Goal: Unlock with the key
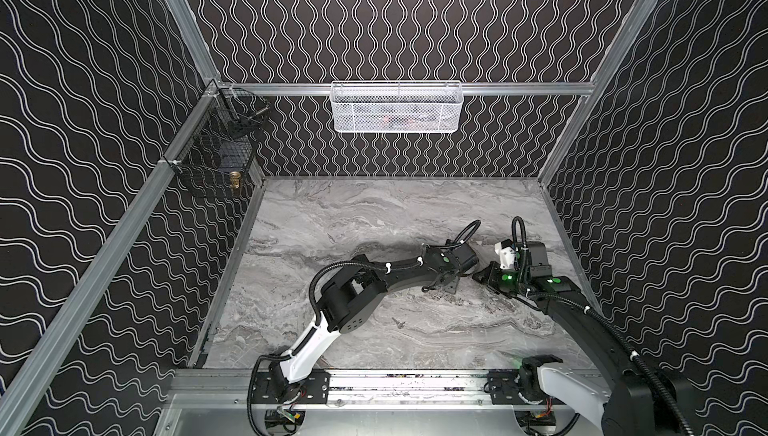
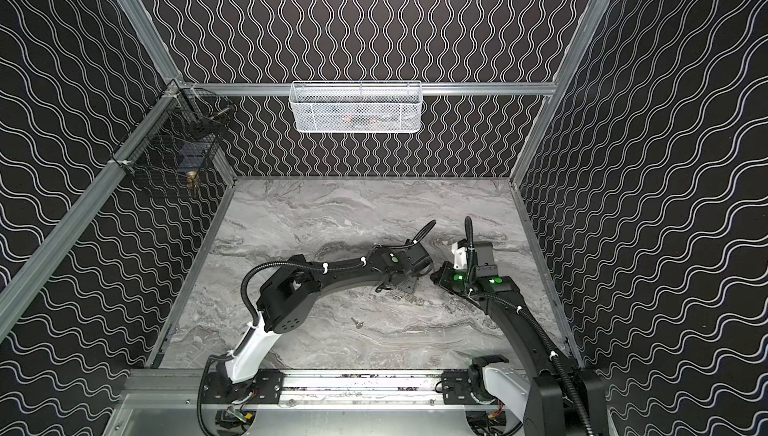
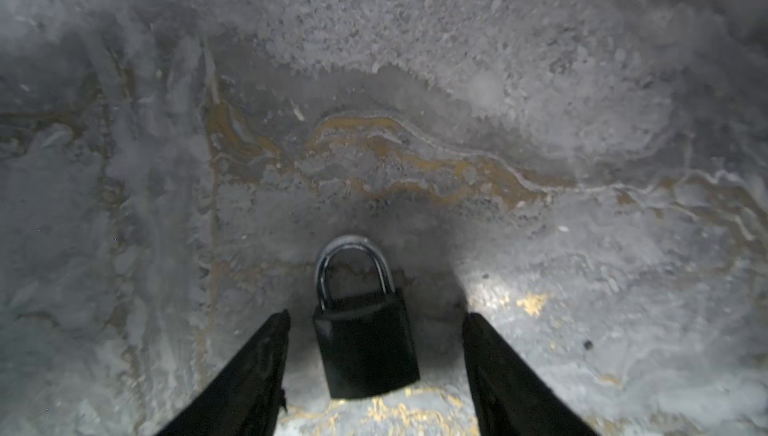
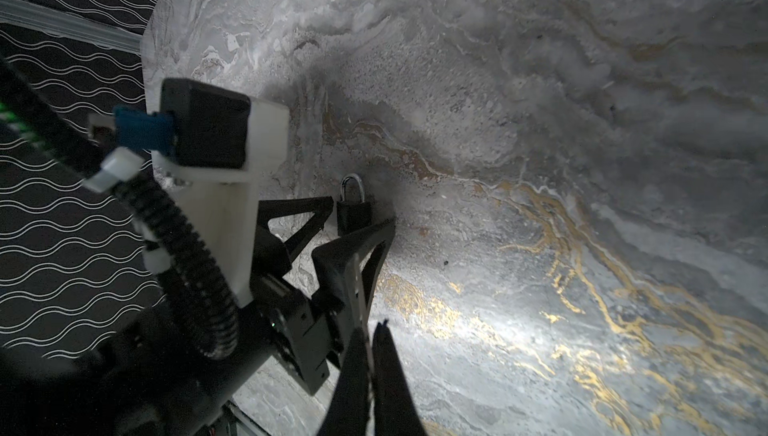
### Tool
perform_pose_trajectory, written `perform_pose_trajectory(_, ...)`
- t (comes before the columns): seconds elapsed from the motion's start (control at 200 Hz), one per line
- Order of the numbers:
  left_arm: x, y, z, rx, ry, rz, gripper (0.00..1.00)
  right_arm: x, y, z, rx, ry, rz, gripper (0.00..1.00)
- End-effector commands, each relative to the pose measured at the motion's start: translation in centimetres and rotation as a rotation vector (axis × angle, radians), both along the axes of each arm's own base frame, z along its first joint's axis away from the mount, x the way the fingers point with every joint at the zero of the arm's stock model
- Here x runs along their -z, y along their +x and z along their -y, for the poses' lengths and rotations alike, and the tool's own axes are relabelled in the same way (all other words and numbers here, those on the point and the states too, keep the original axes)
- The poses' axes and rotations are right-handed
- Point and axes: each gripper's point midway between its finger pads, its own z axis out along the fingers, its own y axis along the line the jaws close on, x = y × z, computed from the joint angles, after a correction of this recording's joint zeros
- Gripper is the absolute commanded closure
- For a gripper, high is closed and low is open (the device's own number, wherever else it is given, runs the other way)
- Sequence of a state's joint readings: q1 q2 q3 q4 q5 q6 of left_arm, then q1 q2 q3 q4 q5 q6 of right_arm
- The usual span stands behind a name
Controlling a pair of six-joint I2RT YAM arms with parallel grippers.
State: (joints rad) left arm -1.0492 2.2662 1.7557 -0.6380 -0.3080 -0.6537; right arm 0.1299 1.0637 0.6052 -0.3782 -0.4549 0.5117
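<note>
Right end effector is pressed together on a thin silver strip, likely the key. Left end effector is spread around the padlock lying on the surface, ready to hold it steady.

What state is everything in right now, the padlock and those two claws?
Padlock: shackle closed, lying flat on the table, untouched.
Left gripper: open, fingers either side of the padlock.
Right gripper: shut on the key.
Key: clamped, seen edge-on, not in the padlock.
</note>
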Motion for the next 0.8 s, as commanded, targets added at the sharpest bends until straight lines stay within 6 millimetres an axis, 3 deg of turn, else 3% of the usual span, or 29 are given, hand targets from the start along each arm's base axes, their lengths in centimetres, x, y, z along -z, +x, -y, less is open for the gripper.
perform_pose_trajectory(0.0,0.1,0.3,-0.9,-0.023,0.041,0.018,0.30,-0.1,0.2,-0.3,-0.012,0.011,0.013,1.00)
perform_pose_trajectory(0.365,-0.7,-0.2,-2.3,-0.027,0.052,0.006,0.34,0.0,0.2,-0.5,-0.025,0.026,0.010,1.00)
perform_pose_trajectory(0.796,0.3,-0.1,-0.3,-0.024,0.002,-0.044,0.34,0.3,0.2,-0.5,-0.027,0.018,0.003,1.00)
